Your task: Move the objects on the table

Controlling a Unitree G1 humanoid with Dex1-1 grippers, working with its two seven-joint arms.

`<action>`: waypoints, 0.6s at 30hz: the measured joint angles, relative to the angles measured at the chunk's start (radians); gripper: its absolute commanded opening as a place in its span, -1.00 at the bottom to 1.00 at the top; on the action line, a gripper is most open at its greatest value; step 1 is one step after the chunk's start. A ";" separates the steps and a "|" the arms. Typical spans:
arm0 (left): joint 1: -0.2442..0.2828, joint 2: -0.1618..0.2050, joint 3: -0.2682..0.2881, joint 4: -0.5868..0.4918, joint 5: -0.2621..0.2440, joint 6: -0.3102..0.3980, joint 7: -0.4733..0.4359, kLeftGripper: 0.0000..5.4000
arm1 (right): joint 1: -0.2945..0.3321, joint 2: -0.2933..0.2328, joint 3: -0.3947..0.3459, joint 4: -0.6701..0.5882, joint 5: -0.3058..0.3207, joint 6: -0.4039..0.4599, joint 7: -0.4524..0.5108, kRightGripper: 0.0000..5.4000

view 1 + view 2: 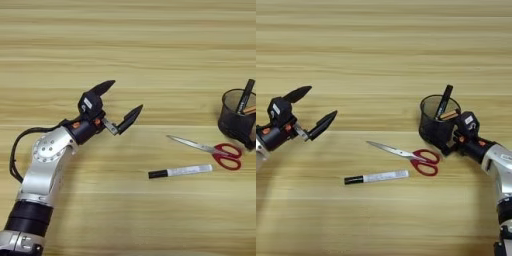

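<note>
**Pen cup gripped at right; left claw spread over bare wood**

Black wire-mesh pen cup (439,121) stands upright on the table (381,50), right of centre. Inside it a black pen (444,101) leans up and to the right; a tan-coloured piece shows at the rim beside it.

Right gripper (448,142) reaches in from the right edge, its black fingers clenched on the cup's lower right wall, touching the mesh.

Red-handled scissors (415,156) lie flat just in front of and left of the cup, blades closed and pointing up-left, handles nearest the cup base. Not touching the cup as far as can be seen.

White marker (376,177) lies flat just below the scissors, nearly horizontal, black cap at its left end. Apart from the scissors.

Left gripper (122,99) sits well apart to the left, fingers spread wide and released, grasping nothing, pointing up and to the right, above the scissors and marker.
</note>
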 measured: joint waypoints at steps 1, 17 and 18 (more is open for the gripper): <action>-0.001 -0.001 0.000 0.002 0.000 0.000 0.000 1.00 | 0.000 -0.001 0.000 0.006 -0.002 0.000 0.000 0.98; -0.018 -0.015 -0.001 0.037 0.012 -0.011 0.003 1.00 | 0.019 -0.002 -0.021 -0.006 0.004 -0.003 0.016 0.99; -0.020 -0.015 -0.001 0.037 0.014 -0.012 0.003 1.00 | 0.021 -0.002 -0.023 -0.001 0.004 -0.005 0.023 0.99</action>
